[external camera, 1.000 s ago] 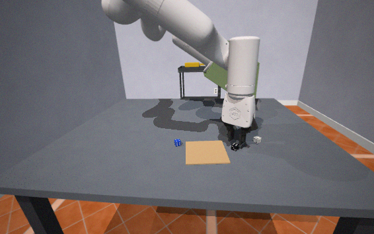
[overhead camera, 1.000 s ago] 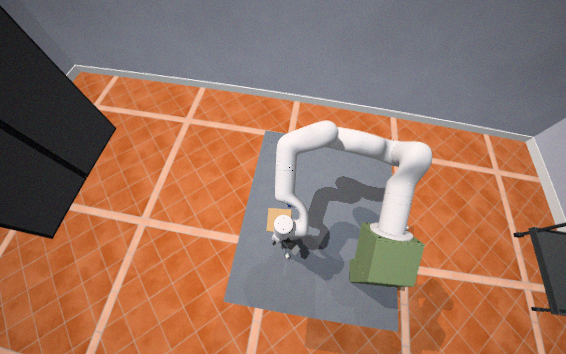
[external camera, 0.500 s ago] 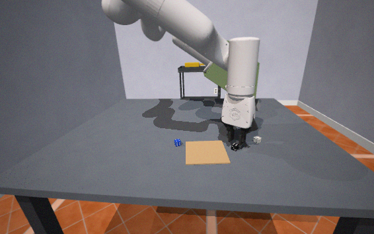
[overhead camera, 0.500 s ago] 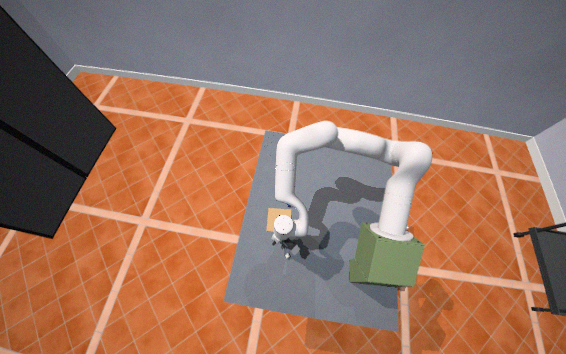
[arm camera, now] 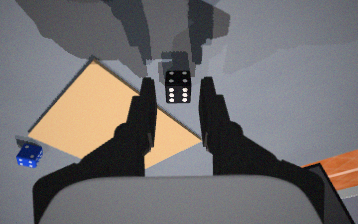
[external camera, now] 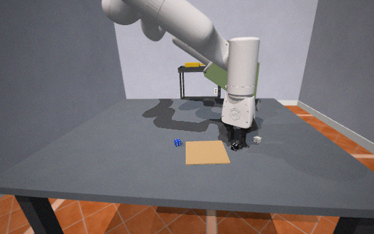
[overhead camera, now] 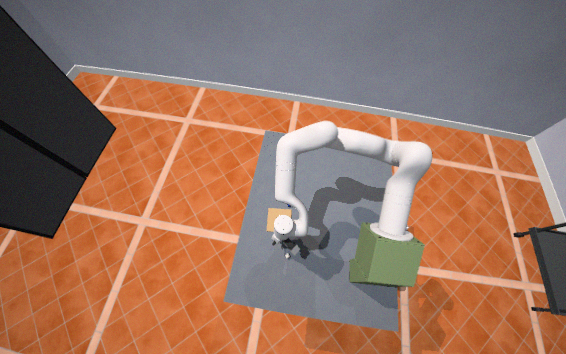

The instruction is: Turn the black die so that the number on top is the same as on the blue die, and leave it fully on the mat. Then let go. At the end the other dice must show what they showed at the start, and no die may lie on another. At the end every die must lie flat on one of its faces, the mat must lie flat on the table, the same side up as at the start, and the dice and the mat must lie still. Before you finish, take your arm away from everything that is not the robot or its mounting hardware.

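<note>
Walls of plain grey are seen around an orange tiled floor [overhead camera: 179, 200], with a large black cabinet [overhead camera: 24, 130] at one side and a dark trolley [overhead camera: 564, 270] at the other. Most of the middle ground is taken by a grey table [external camera: 112, 172], at one edge of which the arm's green pedestal [overhead camera: 369, 275] is mounted. From there the white arm [overhead camera: 399, 170] is arched across the table and bent straight down, presumably so that the die can be taken squarely from above. A tan mat [external camera: 207, 152] is laid flat on the table, with nothing on it. The gripper [arm camera: 177, 85] is held low just off the mat's edge, its fingers partly spread and empty, set either side of the black die [arm camera: 178, 86] without visibly touching it. That die is seen resting on the bare table just beside the mat, not on it. The blue die [external camera: 177, 142] is kept off the mat's opposite side, and a white die [external camera: 257, 139] lies near the gripper; both are judged best left undisturbed. The blue die's pips are too small to be counted with certainty.
</note>
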